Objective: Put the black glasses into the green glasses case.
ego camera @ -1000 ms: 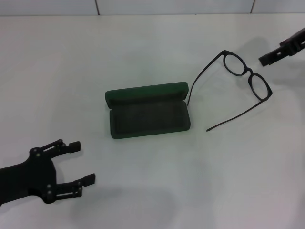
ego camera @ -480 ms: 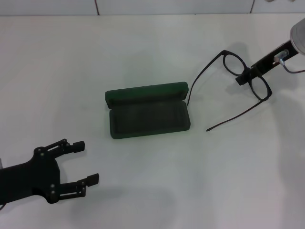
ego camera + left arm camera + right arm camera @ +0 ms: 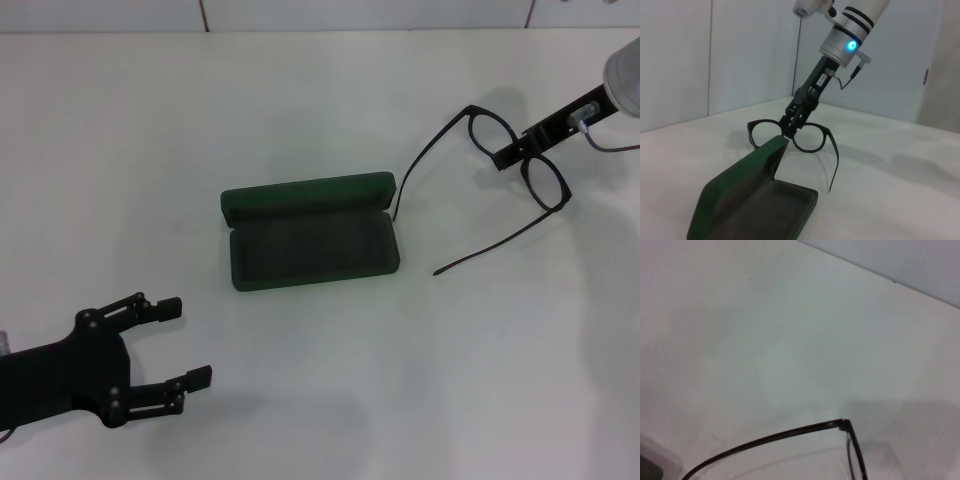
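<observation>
The green glasses case (image 3: 310, 240) lies open at the table's middle, its lid raised at the far side and its felt tray empty. It also shows in the left wrist view (image 3: 755, 200). The black glasses (image 3: 520, 160) stand on the table to its right, temple arms unfolded and pointing toward the near side. My right gripper (image 3: 503, 155) reaches in from the right edge, its tip at the glasses' bridge. The left wrist view shows the right gripper (image 3: 791, 129) at the bridge of the glasses (image 3: 810, 137). The right wrist view shows one temple arm (image 3: 790, 432). My left gripper (image 3: 185, 340) is open and empty at the near left.
The white table (image 3: 320, 100) runs back to a tiled wall seam. Nothing else stands on it.
My right gripper has come in from the far right to the glasses' bridge. The glasses have not moved. The left gripper has crept a little toward the right.
</observation>
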Available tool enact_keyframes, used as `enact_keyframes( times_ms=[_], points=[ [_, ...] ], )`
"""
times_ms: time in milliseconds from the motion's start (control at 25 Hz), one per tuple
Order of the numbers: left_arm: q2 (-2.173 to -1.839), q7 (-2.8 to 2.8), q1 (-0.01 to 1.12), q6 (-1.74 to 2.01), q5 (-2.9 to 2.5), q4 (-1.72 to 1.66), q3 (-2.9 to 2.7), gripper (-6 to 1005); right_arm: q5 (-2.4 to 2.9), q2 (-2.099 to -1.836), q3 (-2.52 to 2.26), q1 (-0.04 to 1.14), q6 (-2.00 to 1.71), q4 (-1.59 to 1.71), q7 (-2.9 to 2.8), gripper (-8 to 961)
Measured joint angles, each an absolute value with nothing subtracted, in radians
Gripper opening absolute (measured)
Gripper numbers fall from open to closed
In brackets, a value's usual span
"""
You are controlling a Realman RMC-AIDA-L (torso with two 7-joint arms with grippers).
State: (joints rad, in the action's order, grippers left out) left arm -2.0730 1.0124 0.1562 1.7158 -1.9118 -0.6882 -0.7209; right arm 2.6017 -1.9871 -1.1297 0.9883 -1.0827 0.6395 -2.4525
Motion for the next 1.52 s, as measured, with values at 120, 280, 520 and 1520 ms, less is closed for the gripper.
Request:
enact_keyframes(
  times_ms=[120,280,520,1520],
  points=[
    [-2.074,1.012,0.157,1.715,-1.914,-0.691,-0.721,844,2.600,-1.989,-1.117,0.997,-1.065,0.617,-2.454,869],
    [-2.074,1.012,0.158,1.714,-1.914,-0.692,-0.721,841,2.599,-1.992,-1.105,1.010,-1.058,0.588,-2.454,870],
    [-2.073,1.012,0.165,1.711,-1.915,-0.691,-0.721,837,2.601,-1.995,-1.107,1.019,-1.075,0.583,-2.466,744],
    [-2.069,1.013,0.172,1.710,-1.908,-0.686,-0.713,819,2.614,-1.984,-1.123,0.991,-1.090,0.655,-2.464,65]
  ],
)
